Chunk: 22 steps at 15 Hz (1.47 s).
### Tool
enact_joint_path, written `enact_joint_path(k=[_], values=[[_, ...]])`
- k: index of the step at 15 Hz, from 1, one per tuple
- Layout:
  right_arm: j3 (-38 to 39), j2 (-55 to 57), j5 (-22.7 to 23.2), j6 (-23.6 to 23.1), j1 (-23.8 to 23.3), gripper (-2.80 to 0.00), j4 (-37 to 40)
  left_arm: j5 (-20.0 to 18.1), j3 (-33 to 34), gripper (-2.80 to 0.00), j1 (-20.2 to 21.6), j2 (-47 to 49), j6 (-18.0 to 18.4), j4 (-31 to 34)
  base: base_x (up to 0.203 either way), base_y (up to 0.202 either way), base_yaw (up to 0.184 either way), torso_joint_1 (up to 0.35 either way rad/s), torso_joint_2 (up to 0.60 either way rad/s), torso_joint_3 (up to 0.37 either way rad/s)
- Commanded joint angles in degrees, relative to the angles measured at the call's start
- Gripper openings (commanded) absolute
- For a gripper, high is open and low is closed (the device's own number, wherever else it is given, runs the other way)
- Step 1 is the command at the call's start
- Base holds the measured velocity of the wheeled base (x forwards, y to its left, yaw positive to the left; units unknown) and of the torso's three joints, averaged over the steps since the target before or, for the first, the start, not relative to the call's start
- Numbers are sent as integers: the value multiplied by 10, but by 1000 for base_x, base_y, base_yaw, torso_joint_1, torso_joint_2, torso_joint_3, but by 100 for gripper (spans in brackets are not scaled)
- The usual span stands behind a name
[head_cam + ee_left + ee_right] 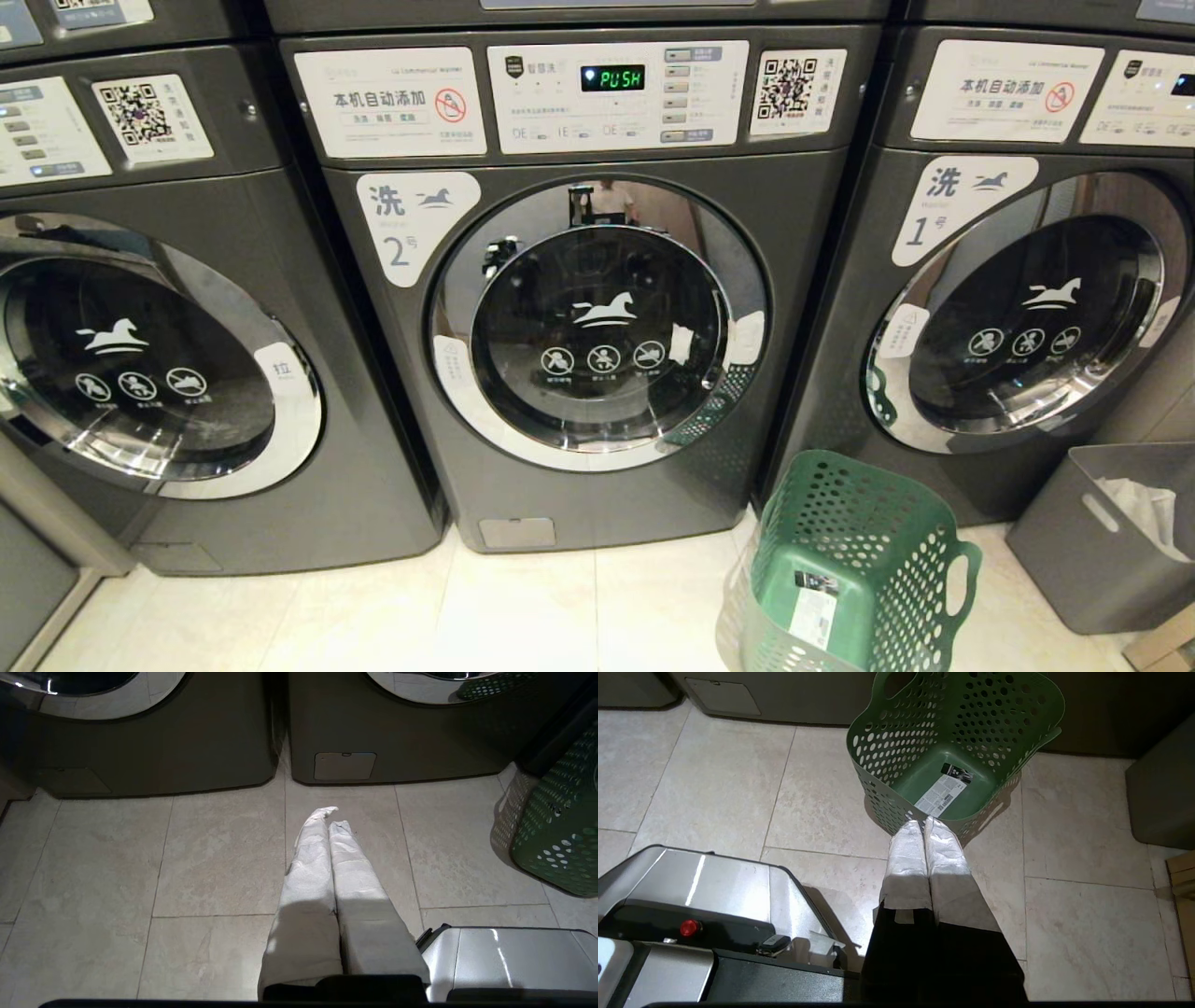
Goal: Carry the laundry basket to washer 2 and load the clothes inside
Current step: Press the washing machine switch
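Pale stone floor tiles (523,607) run up to a row of dark grey washing machines. The middle one is the dark grey front-load washer marked 2 (597,317), and its round shiny door (597,322) is shut. Its small green screen says PUSH.

The green plastic laundry basket with round holes (854,569) stands on the floor just in front of the washers, between washer 2 and the dark grey washer marked 1 (1018,308). The basket is empty; only a paper sticker (943,791) lies at the bottom. No pink or yellow clothes show anywhere, so it looks like the carrying and loading are done, though I cannot see inside the drum.

The left gripper (330,816) hangs low over the bare floor with its white-wrapped fingers pressed together, holding nothing. The right gripper (923,823) is pinched closed too, holding nothing, just at the basket's near rim.

A plain grey bin with a white bag (1106,532) sits near the basket. Nothing blocks the washer door.
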Motion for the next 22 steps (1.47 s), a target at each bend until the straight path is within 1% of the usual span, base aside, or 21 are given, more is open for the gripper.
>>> enact_joint_path(k=[1,4,5,7,8,9,11,12,13,14,15,18,22], values=[[-1,1,1,-4,8,-280,1,0,1,-280,-22,-19,0,-1,0,0,0,0,0,0],[0,0,-17,2,4,-280,0,1,1,-280,-20,-60,0,0,0,0,0,0,0,0],[0,0,-17,-1,-12,-280,1,2,1,-280,-19,-64,0,0,0,0,0,0,0,0],[-1,6,-16,-5,-73,-280,2,2,1,-280,-19,-56,0,0,0,0,0,0,0,0],[-1,-1,-12,-6,-86,-280,2,2,1,-280,-19,-63,0,0,0,0,0,0,0,0],[-1,-26,-6,-9,-84,-280,2,2,1,-280,-20,-71,0,0,0,0,0,0,0,0],[0,-120,7,-23,-77,-280,1,1,1,-280,-22,-123,0,0,0,0,0,0,0,0],[5,-151,8,-30,-74,-280,-8,1,1,-280,-24,-154,1,-2,0,0,0,0,0,0],[17,-164,8,-37,-72,-280,-41,1,3,-280,-25,-170,2,-4,0,0,0,0,0,0],[35,-161,10,-46,-69,-280,-97,4,4,-280,-26,-169,4,-6,0,0,0,0,0,0],[41,-158,21,-59,-68,-280,-108,4,4,-280,-26,-169,4,-6,0,0,0,0,0,0],[42,-158,24,-59,-68,-280,-107,4,4,-280,-26,-169,-2,-7,0,0,0,0,0,0],[42,-158,20,-53,-68,-280,-107,4,4,-280,-26,-169,2,-7,0,0,0,0,0,0]])
